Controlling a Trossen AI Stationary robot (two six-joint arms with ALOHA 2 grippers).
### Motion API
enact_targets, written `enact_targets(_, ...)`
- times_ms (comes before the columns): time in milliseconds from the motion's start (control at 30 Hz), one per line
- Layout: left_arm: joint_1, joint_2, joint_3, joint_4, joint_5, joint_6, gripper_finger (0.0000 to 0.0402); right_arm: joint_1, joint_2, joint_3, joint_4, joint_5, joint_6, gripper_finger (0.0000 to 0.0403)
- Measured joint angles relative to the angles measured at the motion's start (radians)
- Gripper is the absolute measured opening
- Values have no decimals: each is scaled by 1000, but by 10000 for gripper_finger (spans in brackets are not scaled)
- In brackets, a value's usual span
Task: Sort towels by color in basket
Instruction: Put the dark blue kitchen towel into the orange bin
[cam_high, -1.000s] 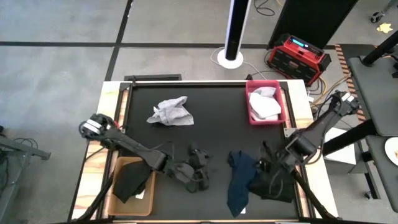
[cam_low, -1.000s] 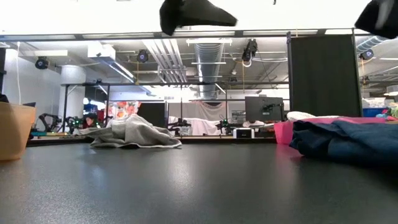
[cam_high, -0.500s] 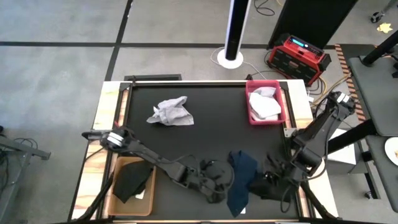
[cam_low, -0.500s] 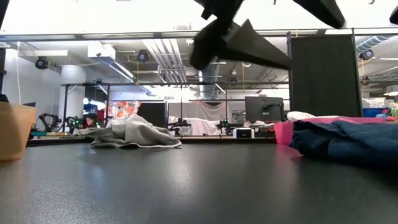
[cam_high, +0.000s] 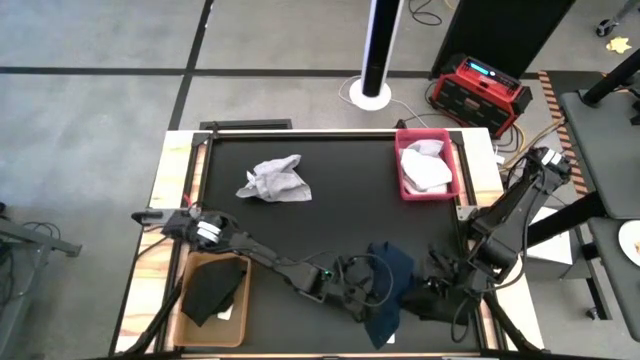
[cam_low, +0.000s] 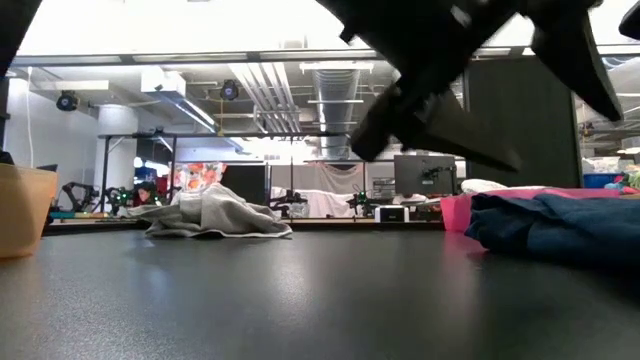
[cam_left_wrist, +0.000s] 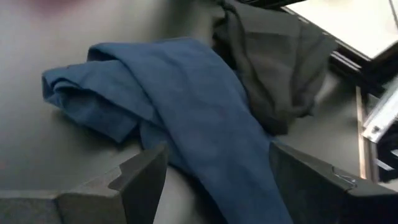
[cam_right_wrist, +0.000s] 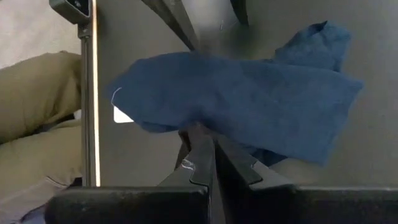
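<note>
Towels only part sorted. White ones (cam_high: 425, 168) already in the pink bin (cam_high: 403, 186) at upper right of the high view; one black piece (cam_high: 212, 290) in the tan box (cam_high: 188, 285) at lower left. Left loose on the worktop (cam_high: 330, 215): grey towel (cam_high: 273, 180) at upper centre, navy towel (cam_high: 398, 272) at lower right of centre, black towel (cam_high: 440, 302) just right of the navy one and touching it.

Change noted over the last second: left arm swung from lower centre across to the right. Left pincer (cam_left_wrist: 217, 155) now hanging low over the navy towel, fingers spread wide to either side of the cloth, nothing held.

Right pincer (cam_right_wrist: 205, 134) at lower right of the high view, over the black towel, fingers pressed fully together. Cannot tell whether any cloth is pinched between them.

Judged meaning: navy towel picked as next item; grasp not yet made. Descent and closing on a raised fold probably required next. Risk: black towel dragged along where the two overlap, and crowding between the two arms at lower right.
</note>
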Motion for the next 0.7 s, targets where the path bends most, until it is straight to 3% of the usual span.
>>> enact_targets(267, 18, 71, 109, -95, 4, -26, 265, 0, 0, -1, -41, -1, -2, 9)
enact_targets(700, 42, 150, 163, -111, 3, -72, 265, 0, 0, -1, -45, 0, -27, 9)
